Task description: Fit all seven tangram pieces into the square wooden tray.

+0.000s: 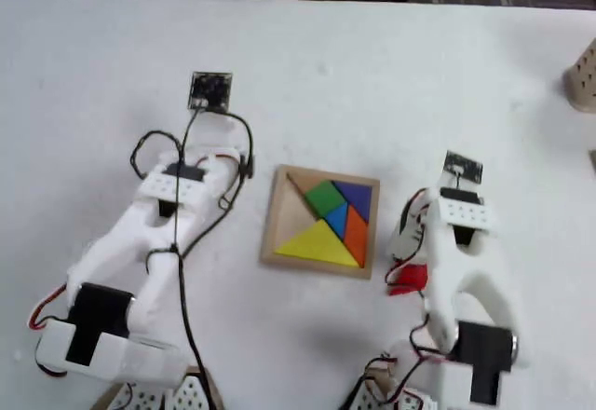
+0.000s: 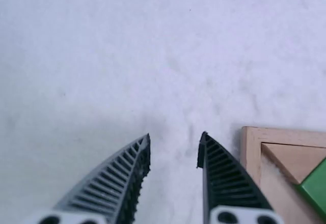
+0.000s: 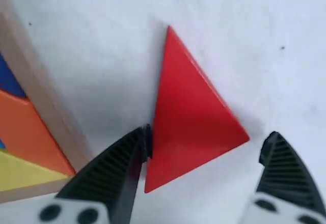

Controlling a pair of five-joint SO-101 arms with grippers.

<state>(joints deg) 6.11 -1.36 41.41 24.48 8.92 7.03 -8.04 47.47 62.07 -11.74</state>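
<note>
The square wooden tray (image 1: 276,242) lies mid-table between the two arms. It holds green (image 1: 323,196), blue (image 1: 356,192), orange (image 1: 357,228) and yellow (image 1: 321,242) pieces. Its left part shows wood colour. A red triangle (image 1: 407,278) lies flat on the table just right of the tray, under the right arm (image 1: 463,242). My right gripper (image 3: 210,135) is open and straddles the red triangle (image 3: 191,112); one finger touches its edge, the other stands apart. My left gripper (image 2: 174,140) is open over bare table, just left of the tray's corner (image 2: 252,147).
Both arms' cables hang close beside the tray. A pale perforated object (image 1: 582,79) stands at the table's right edge. White parts (image 1: 158,396) lie at the front edge near the arm bases. The white tabletop (image 1: 372,84) stretches behind the tray.
</note>
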